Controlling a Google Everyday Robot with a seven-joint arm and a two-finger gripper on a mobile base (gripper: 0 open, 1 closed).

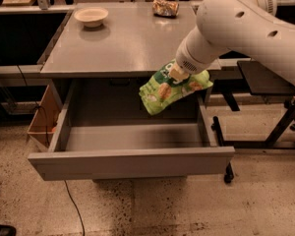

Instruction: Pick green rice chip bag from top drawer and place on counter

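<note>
Jaws grip green rice chip bag [171,90] hanging beneath them, over top drawer [132,163].

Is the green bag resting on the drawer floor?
No, the gripper, over the open drawer, holds the green bag in the air above its floor.

One camera looks down from high in front of the open drawer [132,162], facing the surface [132,43] behind it. It stands at middle range: the whole drawer front, nearly all the surface and a strip of floor [137,210] fit in. The arm [246,28] enters from the right, large and near. Its pincer [178,74] sits right of centre, clamped on the bag [162,92].
</note>
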